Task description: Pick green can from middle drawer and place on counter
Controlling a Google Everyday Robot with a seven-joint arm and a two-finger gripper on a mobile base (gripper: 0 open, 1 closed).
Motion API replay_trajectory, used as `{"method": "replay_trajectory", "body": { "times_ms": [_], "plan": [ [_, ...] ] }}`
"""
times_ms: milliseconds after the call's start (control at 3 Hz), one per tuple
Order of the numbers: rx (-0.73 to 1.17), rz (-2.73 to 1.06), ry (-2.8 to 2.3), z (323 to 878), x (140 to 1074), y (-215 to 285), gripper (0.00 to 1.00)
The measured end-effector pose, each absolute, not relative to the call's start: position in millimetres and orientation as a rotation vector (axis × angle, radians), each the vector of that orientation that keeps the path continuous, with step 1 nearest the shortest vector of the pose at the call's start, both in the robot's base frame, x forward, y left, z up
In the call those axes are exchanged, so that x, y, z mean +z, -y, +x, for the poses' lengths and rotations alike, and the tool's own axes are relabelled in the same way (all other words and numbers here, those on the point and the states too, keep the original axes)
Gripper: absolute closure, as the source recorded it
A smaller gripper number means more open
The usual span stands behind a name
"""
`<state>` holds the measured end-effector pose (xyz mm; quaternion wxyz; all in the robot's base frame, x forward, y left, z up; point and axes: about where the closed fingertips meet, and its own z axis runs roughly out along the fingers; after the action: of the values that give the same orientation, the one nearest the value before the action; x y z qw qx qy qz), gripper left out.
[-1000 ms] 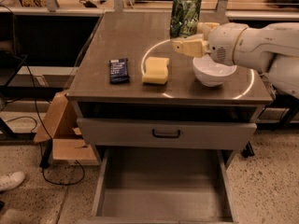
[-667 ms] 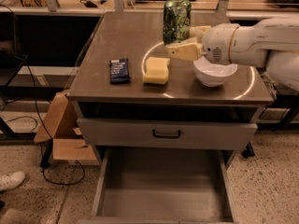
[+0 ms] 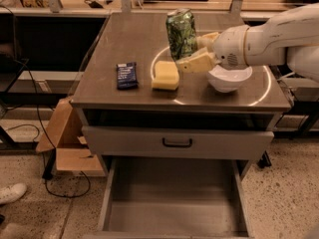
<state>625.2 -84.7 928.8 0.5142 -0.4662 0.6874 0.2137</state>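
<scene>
The green can (image 3: 180,33) with its leafy print is tilted slightly over the middle of the counter (image 3: 129,39), just behind a yellow sponge. My gripper (image 3: 193,49) reaches in from the right on a white arm, and its cream fingers (image 3: 198,62) are shut on the can's right side. Whether the can's base touches the counter I cannot tell. Below, the middle drawer (image 3: 172,203) is pulled out, its flat grey floor bare.
A yellow sponge (image 3: 165,75) and a dark blue snack packet (image 3: 126,75) lie on the counter's front half. A white bowl (image 3: 229,77) sits under my wrist. A shut drawer front with a dark handle (image 3: 177,142) is above the open drawer. A cardboard box (image 3: 62,138) stands left of the cabinet.
My gripper has carried the green can leftward, from left of the bowl toward the counter's middle, behind the sponge.
</scene>
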Motion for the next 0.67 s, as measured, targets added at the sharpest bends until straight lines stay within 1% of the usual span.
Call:
{"method": "replay_trajectory", "body": {
  "times_ms": [333,667],
  "plan": [
    [0.480,-1.167,-1.620,625,928,83,1.00],
    [0.450,-1.234,-1.676,624,908,86,1.00]
  ]
}}
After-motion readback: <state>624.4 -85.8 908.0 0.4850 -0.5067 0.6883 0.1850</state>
